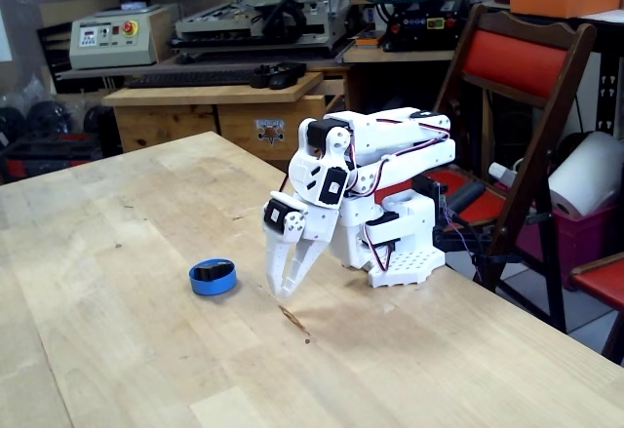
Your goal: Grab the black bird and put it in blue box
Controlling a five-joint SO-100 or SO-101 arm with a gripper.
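Black bird (209, 272) sits inside blue box (213, 278), left of centre. Gripper (281, 294) empty, fingers close together, tips down near table (117, 350), right of box. Risk: sideways swing knocks box, spills bird.

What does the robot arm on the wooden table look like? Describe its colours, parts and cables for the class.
The arm is white plastic with black servo blocks at its joints, thin red and black cables along the links, and a perforated white base. Its gripper has two tapering white fingers.

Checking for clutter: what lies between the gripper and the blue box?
Nothing: in the fixed view, only bare table separates the gripper from the blue box.
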